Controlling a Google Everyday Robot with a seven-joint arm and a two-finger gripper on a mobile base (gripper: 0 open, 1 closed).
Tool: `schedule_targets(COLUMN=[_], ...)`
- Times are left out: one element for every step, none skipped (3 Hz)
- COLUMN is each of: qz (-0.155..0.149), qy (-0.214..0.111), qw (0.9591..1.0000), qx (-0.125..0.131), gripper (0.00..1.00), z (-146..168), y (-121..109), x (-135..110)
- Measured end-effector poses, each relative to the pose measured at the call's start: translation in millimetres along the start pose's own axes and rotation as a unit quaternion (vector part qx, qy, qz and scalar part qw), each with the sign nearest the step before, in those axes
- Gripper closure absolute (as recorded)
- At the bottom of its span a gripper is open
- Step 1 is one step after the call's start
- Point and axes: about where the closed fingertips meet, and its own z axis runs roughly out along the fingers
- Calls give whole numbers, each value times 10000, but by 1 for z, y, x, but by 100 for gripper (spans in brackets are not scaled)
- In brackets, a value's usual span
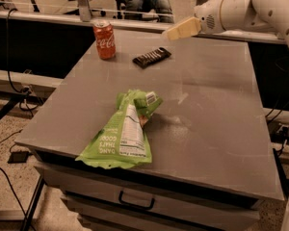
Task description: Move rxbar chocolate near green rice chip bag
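Hovering near rxbar chocolate (151,57): food (170,33), not gripped; green rice chip bag (116,139) reads "DANG".

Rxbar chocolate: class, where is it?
In the camera view the rxbar chocolate lies far back on the table, just right of the Coca-Cola can; the gripper hovers up-right of it.

"Coca-Cola" on soda can (105,40); "DANG THAT'S GOOD" on green rice chip bag (110,147).

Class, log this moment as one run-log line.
gripper: above table far edge | rxbar chocolate: flat beside Coca-Cola can, not grasped | green rice chip bag: near front edge, apart from bar
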Motion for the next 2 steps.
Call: schedule_targets(qz=[-47,-90], qy=[3,0], qw=[10000,10000], qx=[45,25], gripper=[0,0], z=[29,49], y=[2,2], x=[18,43])
